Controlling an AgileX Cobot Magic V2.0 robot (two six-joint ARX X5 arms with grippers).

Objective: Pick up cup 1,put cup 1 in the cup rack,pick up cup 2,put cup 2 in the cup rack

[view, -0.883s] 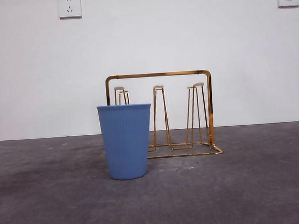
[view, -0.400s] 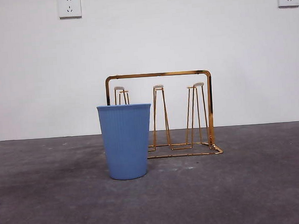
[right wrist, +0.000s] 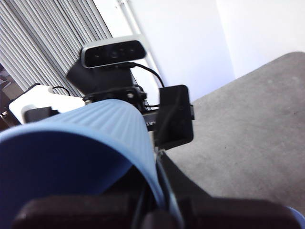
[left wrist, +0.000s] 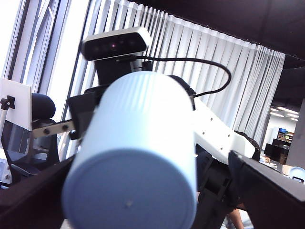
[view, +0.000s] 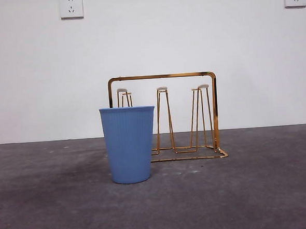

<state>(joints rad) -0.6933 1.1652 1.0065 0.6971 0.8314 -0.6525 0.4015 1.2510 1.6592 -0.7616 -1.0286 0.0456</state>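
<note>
Change since earlier: none in the front view. Nothing has moved over the last second, and no arm shows there.
Table [view: 261, 191]: dark grey and mottled, running back to a white wall.
Standing cup [view: 129, 144]: a blue ribbed cup, upright, mouth up, left of centre and nearest the viewer. It hides the left end of the rack behind it.
Cup rack [view: 161, 76]: gold wire, just behind and to the right of the standing cup. An arched rectangular frame rises above several upright pegs. No cup hangs on any peg.
Held cup [left wrist: 138, 157]: a second ribbed blue cup, lying roughly level in the air between the two arms. It is out of the front view, so I cannot place it relative to the rack.
Left gripper [left wrist: 151, 162]: its jaws are spread to either side of the held cup's closed base. They stand wider than the base, with a gap showing on one side, so they look released.
Right gripper [left wrist: 136, 102]: black fingers pinch the thin wall of the held cup at the rim of its wide, open end, grasping it. In the right wrist view the rim sits close to the lens.
</note>
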